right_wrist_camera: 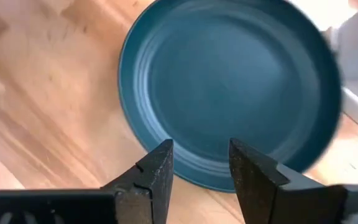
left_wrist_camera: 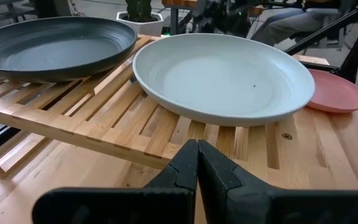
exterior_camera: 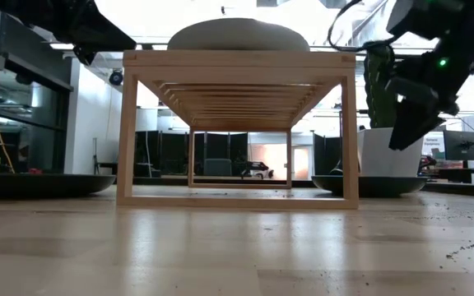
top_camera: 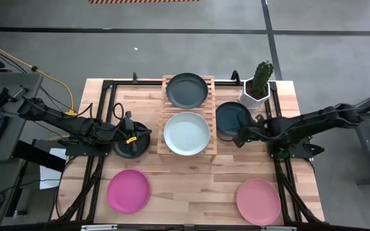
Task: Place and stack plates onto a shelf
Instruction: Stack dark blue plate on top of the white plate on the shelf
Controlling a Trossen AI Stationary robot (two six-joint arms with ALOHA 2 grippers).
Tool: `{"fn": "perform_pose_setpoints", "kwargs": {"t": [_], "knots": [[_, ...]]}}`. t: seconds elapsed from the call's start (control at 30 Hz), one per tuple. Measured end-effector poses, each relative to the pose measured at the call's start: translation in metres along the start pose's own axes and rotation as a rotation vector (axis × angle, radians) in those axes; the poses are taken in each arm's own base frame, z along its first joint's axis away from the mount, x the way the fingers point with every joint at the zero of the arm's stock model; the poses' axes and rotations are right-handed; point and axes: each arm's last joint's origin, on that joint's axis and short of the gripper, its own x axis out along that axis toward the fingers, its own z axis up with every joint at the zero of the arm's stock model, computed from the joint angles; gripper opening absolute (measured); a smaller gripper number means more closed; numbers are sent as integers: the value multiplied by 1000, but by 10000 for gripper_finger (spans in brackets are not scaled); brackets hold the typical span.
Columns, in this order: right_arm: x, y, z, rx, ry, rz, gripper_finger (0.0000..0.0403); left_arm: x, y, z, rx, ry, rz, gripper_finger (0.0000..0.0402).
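Currently the right gripper [right_wrist_camera: 201,165] hovers with fingers released over the teal plate [right_wrist_camera: 229,93], which lies on the surface just beside the shelf [top_camera: 188,153]. Straddle its near rim squarely before clenching. The left gripper [left_wrist_camera: 196,163], fingers clenched empty, waits over the black plate [top_camera: 131,144].

Half hidden under the left gripper [top_camera: 135,136] in the high view: black plate [top_camera: 131,144]. Partly covered by the right gripper [top_camera: 241,136]: teal plate [top_camera: 231,117]. Cut off behind it: cactus [exterior_camera: 378,74].
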Motion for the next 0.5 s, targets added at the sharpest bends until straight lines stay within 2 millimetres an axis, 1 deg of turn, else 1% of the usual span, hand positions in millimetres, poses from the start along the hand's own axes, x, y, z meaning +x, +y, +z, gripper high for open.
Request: {"fn": "perform_pose_setpoints", "kwargs": {"t": [0.23, 0.37, 0.5], "knots": [[21, 9, -3, -134, 135, 8, 136, 0, 0, 0, 0, 1, 0, 0], [27, 12, -5, -166, 172, -3, 136, 0, 0, 0, 1, 1, -1, 0], [28, 13, -6, -187, 178, -1, 136, 0, 0, 0, 1, 1, -1, 0]]}}
